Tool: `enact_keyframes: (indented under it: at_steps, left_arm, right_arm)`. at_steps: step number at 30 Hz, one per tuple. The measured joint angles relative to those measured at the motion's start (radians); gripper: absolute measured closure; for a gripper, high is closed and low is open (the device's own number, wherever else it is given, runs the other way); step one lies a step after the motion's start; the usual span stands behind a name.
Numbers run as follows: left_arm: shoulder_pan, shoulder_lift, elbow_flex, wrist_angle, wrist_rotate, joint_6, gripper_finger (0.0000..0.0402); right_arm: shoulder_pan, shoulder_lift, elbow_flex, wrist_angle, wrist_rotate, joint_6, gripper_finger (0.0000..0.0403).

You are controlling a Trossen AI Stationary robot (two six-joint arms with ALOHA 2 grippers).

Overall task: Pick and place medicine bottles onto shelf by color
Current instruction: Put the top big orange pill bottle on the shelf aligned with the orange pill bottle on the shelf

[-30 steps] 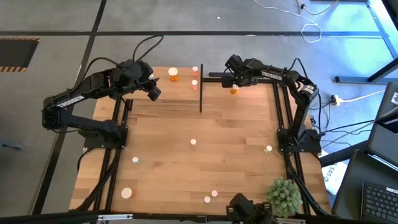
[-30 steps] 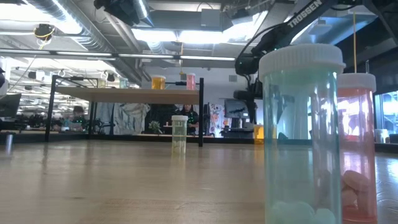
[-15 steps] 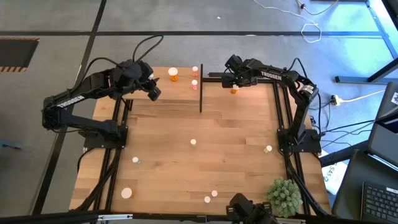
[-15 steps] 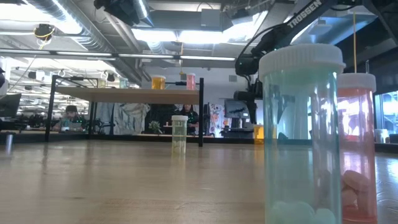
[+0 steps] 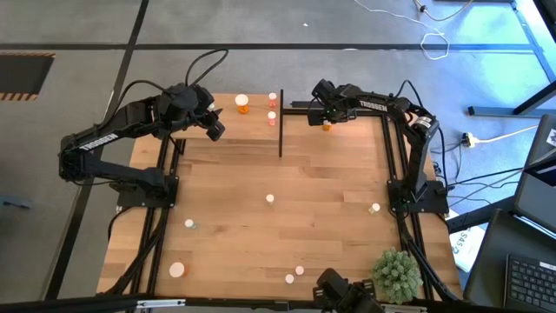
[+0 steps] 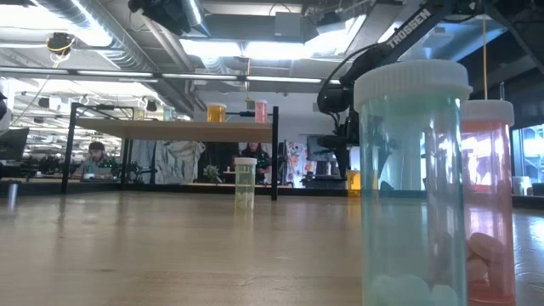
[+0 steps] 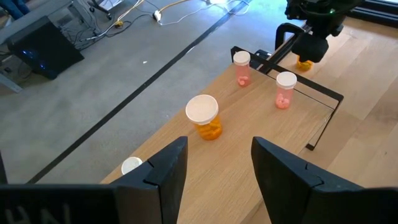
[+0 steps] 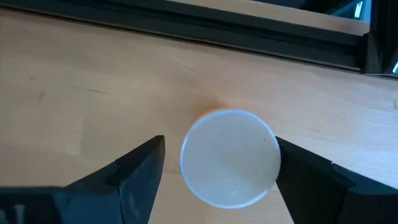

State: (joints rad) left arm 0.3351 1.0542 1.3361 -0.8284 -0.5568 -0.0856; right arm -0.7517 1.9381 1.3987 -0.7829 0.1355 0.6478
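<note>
The nearest containers in the low view are a tall clear bottle with a pale green tint and ribbed white cap (image 6: 412, 183), holding pale tablets at its bottom, and just behind it a reddish clear bottle with a white cap (image 6: 490, 204), with pinkish tablets inside. Farther off on the large wooden tabletop (image 5: 287, 226) stands a small pale green bottle with a cream cap (image 6: 245, 184).

The light wooden raised shelf with thin black posts (image 5: 234, 128) sits at the table's far edge. On it stand a squat orange bottle with a wide white cap (image 7: 204, 117), holding orange contents, and two slim pinkish-red bottles with white caps (image 7: 285, 90) near the shelf's right end. A further white cap (image 7: 131, 165) shows at the shelf's edge; its body is hidden.

The left gripper (image 7: 214, 163) hovers over the shelf with its dark fingers apart and nothing between them; the orange bottle is near, just beyond the fingertips.

The right gripper (image 8: 214, 174) is beside the shelf's right end, pointing down at the table. Its fingers stand wide, one on either side of a small orange bottle with a round white cap (image 8: 229, 157), seen cap-on from above. Narrow gaps show between cap and fingers, so it is not clamped.
</note>
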Motion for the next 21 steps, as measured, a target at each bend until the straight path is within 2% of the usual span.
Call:
enact_keyframes:
  at_steps: [13,21]
  left_arm:
    - [0.0,0.0,0.0,0.0,0.0,0.0,0.0229]
    - [0.0,0.0,0.0,0.0,0.0,0.0,0.0229]
  right_arm:
    - [0.0,0.0,0.0,-0.003,0.002,-0.02,0.0122]
    - [0.0,0.0,0.0,-0.004,0.002,-0.025,0.0172]
